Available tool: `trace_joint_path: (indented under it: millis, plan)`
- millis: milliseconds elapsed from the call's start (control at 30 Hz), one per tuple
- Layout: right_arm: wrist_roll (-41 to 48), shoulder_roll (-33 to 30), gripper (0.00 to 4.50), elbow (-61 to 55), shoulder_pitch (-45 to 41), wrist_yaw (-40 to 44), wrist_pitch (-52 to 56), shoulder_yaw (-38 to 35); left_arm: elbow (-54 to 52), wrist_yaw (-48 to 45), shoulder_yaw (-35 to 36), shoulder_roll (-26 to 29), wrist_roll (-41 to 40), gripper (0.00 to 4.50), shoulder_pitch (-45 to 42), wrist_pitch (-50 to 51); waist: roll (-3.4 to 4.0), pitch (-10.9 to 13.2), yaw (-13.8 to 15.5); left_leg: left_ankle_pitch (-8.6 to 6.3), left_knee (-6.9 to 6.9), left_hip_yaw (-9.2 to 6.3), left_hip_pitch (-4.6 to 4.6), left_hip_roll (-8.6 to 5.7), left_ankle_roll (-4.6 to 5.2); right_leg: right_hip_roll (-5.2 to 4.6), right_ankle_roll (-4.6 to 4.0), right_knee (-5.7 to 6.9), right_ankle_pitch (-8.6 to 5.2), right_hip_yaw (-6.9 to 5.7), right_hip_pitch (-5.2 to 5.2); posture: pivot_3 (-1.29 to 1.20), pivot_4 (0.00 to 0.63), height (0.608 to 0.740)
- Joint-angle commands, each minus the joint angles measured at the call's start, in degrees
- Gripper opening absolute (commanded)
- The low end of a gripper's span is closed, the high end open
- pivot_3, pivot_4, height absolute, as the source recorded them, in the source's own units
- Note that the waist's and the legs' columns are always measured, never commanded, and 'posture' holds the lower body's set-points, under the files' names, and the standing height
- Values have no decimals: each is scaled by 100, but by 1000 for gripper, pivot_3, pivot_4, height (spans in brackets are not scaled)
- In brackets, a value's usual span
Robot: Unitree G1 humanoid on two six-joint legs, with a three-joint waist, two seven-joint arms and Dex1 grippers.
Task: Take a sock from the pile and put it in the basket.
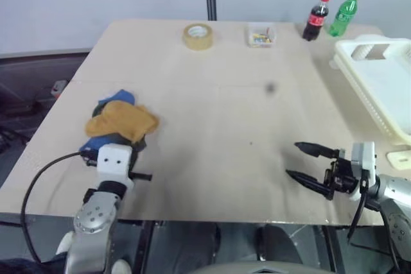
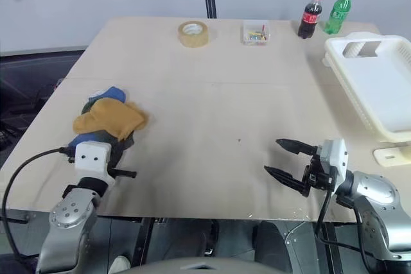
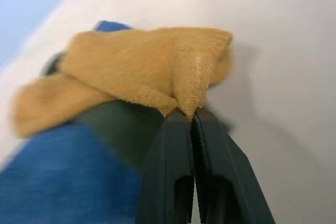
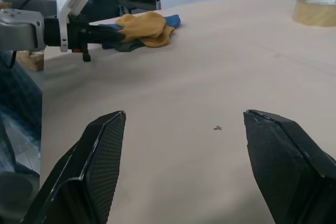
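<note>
Grasp step: left gripper [image 3: 191, 116] pinched shut on mustard sock [image 3: 157, 66] at near-left pile [image 1: 119, 123]. Right gripper [image 1: 307, 162] agape, empty. Next: lift, carry to table centre.

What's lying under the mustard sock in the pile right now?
Under the mustard sock lie a dark grey sock and a blue sock. The left gripper pinches the mustard edge. Anything deeper is covered.

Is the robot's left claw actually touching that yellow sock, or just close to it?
Touching. In the left wrist view, the left gripper has its jaws shut on a fold at the edge of the yellow sock, with no gap between them.
</note>
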Motion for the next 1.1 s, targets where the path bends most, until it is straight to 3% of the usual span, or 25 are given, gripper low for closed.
trace_joint_path:
  millis: [33, 333, 500, 600, 633, 833, 1100]
  plan:
    - [37, 20, 3700, -30, -121, 1, -97, -2, -598, -262, -596, -9, -316, 47, -159, 757, 1, 0, -8, 0, 0, 1, 0, 0, 0, 4, 0, 0, 0, 1, 0, 0, 150, 738]
    - [32, 66, 3700, -5, -300, -76, -37, 71, -396, -830, -1930, 77, -700, 47, -1387, 2155, 1, 0, -9, 1, 2, 0, 1, -6, -1, 15, 1, 11, 0, -1, 1, 0, 150, 738]
    - [-33, 47, 3700, 57, -362, -152, -79, 54, 256, -1011, -2606, -565, -1000, 47, -2276, 2525, 0, 0, -8, 2, 8, -1, 1, -8, -1, 15, 2, 13, 1, -2, 3, 0, 150, 738]
    - [-70, 34, 3700, 95, -390, -194, -107, 21, 802, -1247, -2982, -675, -898, 47, -2774, 2433, 0, 0, -8, 3, 9, -2, 2, -10, -1, 17, 2, 16, 1, -3, 4, 0, 150, 738]
    - [-76, 28, 3700, 105, -396, -195, -115, 10, 915, -1318, -3045, -730, -951, 686, -2874, 2451, 1, 0, -22, 3, 10, -3, 2, -10, -2, 19, 2, 17, 1, -3, 3, 0, 150, 738]
    - [-185, -57, 3700, 75, -504, -386, -70, -82, 680, -1919, -2896, -651, -1680, 3182, -2748, 2730, 1, 0, -42, 10, 9, 2, 3, -4, -14, 21, 2, 20, 1, 5, 0, 0, 150, 738]
    - [-669, 111, 3700, -16, -1129, -1175, 431, 516, 76, -2561, -1854, 196, -2683, 3182, -2686, 3046, 4, 1, -49, 8, 10, -1, 4, -4, -11, 19, 1, 26, 0, 4, -2, 0, 150, 738]
